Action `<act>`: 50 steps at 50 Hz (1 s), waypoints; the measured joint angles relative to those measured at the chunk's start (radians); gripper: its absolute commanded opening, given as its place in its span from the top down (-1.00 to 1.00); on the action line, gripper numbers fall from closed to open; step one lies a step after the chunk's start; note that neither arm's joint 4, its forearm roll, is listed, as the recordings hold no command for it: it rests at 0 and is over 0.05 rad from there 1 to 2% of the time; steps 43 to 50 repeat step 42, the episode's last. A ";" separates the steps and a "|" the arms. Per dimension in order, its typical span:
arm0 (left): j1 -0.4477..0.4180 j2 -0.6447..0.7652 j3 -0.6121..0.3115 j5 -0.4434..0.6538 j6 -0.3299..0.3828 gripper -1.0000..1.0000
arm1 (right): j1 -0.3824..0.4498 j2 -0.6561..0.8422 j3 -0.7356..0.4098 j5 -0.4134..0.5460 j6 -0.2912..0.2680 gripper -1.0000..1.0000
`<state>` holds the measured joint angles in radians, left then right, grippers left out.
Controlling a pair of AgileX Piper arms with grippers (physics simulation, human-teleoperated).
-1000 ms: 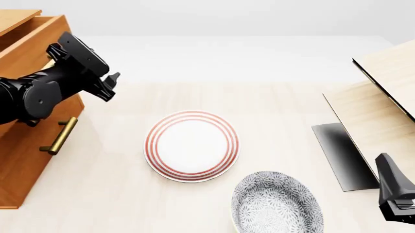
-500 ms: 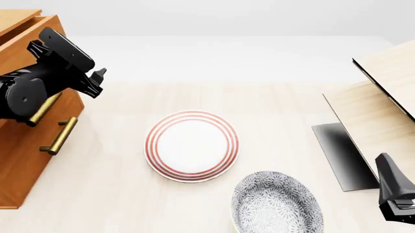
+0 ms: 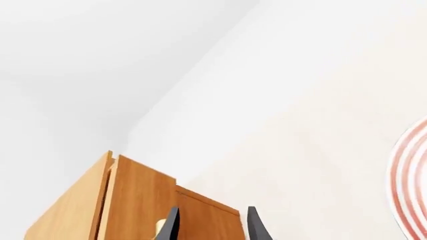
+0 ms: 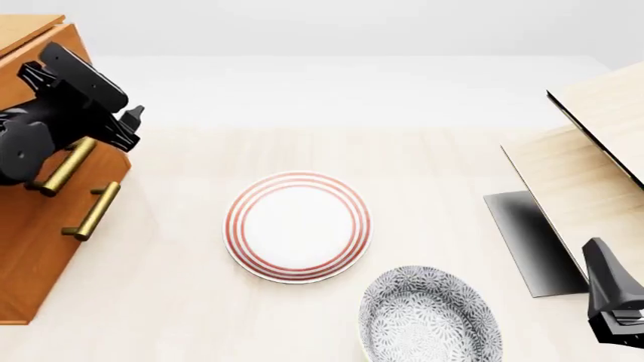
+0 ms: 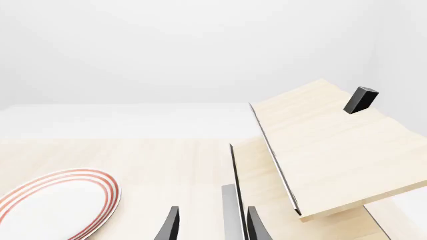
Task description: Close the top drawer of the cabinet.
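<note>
Pushed the top drawer (image 4: 45, 72) further into the cabinet (image 4: 30, 249) at far left since a second before; judged nearly shut. Kept the left gripper (image 4: 129, 128) by the brass handle (image 4: 60, 167), fingers slightly apart, holding nothing. Sat on pale wood table (image 4: 443, 173); white, bare room behind. Right gripper (image 5: 210, 225) idle, likewise parted.

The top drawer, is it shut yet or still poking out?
Nearly shut. In the front view the top drawer has slid most of the way into the cabinet. The left gripper is at its front, near the brass handle. Left: the last push. The right gripper waits aside.
</note>
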<state>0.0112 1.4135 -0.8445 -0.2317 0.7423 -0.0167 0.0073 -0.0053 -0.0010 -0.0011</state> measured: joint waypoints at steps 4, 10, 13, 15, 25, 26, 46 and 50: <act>0.019 0.003 0.001 -0.003 0.008 -1.00 | 0.000 0.000 0.000 0.000 0.000 -1.00; 0.048 0.004 0.005 -0.007 0.018 -1.00 | 0.000 0.000 0.000 0.000 0.000 -1.00; 0.059 0.003 0.006 -0.007 0.020 -1.00 | 0.000 0.000 0.000 0.000 0.000 -1.00; 0.067 0.002 0.007 -0.006 0.020 -1.00 | 0.000 0.000 0.000 0.000 0.000 -1.00; 0.083 -0.004 0.004 -0.001 0.016 -1.00 | 0.000 0.000 0.000 0.000 0.000 -1.00; 0.084 -0.005 0.004 0.000 0.015 -1.00 | 0.000 0.000 0.000 0.000 0.000 -1.00; 0.061 -0.056 0.026 0.003 -0.017 -1.00 | 0.000 0.000 0.000 0.000 0.000 -1.00; 0.061 -0.056 0.026 0.003 -0.017 -1.00 | 0.000 0.000 0.000 0.000 0.000 -1.00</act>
